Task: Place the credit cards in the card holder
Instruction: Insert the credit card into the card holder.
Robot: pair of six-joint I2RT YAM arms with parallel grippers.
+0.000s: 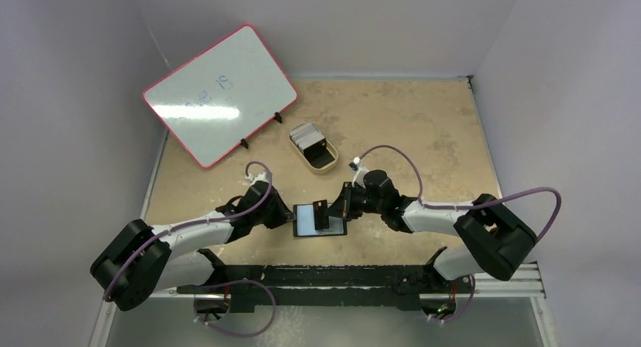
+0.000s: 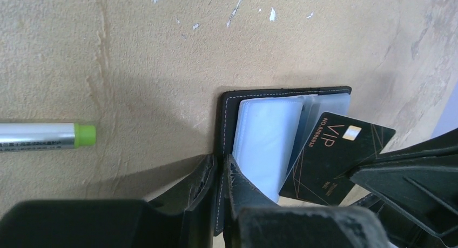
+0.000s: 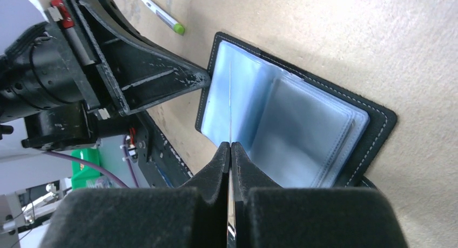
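Near the table's front edge the card holder (image 1: 306, 221) lies open, bluish sleeves up. The left gripper (image 2: 220, 162) pinches its left cover edge, jaws nearly closed. The right gripper (image 3: 230, 146), jaws shut, holds a black VIP card (image 2: 335, 156) tilted over the sleeves. Left of the holder lies a silver pen (image 2: 40, 135), and bare tan table (image 1: 423, 135) spreads to its right. Beyond the holder an oval tin (image 1: 326, 159) contains stacked whitish credit cards (image 1: 306, 134). Farther back-left stands a propped whiteboard (image 1: 219, 97).

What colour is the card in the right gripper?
The card is black with gold lettering; left wrist view.
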